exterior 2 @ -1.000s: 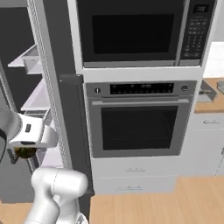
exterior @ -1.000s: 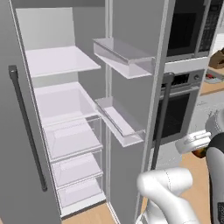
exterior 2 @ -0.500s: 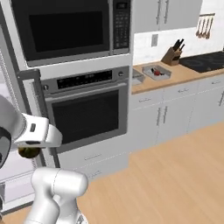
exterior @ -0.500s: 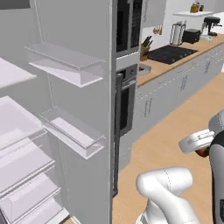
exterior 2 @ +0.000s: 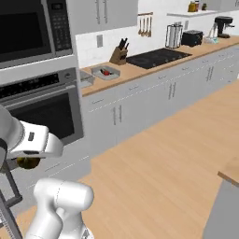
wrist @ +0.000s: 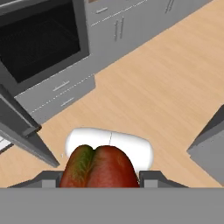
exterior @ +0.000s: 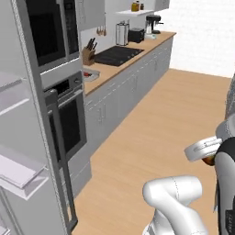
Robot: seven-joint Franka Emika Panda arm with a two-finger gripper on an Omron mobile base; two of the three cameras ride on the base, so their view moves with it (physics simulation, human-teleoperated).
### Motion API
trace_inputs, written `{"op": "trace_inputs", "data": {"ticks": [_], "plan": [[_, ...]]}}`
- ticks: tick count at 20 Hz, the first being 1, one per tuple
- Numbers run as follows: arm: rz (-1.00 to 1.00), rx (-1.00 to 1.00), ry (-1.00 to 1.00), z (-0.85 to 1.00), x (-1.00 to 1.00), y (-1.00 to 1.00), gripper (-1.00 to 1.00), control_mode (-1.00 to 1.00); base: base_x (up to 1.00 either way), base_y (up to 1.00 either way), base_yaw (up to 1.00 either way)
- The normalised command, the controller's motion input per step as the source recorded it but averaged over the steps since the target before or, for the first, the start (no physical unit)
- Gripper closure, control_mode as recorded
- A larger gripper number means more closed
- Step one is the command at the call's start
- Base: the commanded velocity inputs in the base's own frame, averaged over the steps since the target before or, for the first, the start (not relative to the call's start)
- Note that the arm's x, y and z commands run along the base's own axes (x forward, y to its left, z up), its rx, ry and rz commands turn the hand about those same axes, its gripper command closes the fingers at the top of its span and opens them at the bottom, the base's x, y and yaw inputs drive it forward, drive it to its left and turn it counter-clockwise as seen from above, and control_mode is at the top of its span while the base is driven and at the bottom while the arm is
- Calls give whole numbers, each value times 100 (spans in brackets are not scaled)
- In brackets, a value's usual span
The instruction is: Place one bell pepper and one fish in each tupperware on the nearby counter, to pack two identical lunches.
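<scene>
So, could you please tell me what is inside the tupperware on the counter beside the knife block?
The tupperware on the counter holds something small and red, with a darker bit beside it. It is too small to identify, and the near wall hides the rest of the tub's floor.

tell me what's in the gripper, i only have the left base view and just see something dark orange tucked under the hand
Observer: The hand view shows a red bell pepper with a green patch, sitting between the gripper fingers.
Operator: any tupperware nearby
Observer: The right base view shows a pale tupperware on the counter, left of the knife block.
Operator: anything in it
Observer: Something small and red lies inside; too small to identify.
</scene>
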Motion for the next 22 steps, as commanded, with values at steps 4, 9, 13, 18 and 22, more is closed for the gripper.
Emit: {"op": "trace_inputs", "data": {"ticks": [4, 9, 13, 18, 22], "plan": [[0, 0, 0, 0, 0, 0, 100, 100, 69, -52, -20], [0, 0, 0, 0, 0, 0, 100, 100, 100, -62, 27], [0, 0, 0, 0, 0, 0, 100, 100, 89, 20, 45], [0, 0, 0, 0, 0, 0, 100, 100, 62, 66, 55], [0, 0, 0, 0, 0, 0, 100, 100, 63, 50, 57]]}}
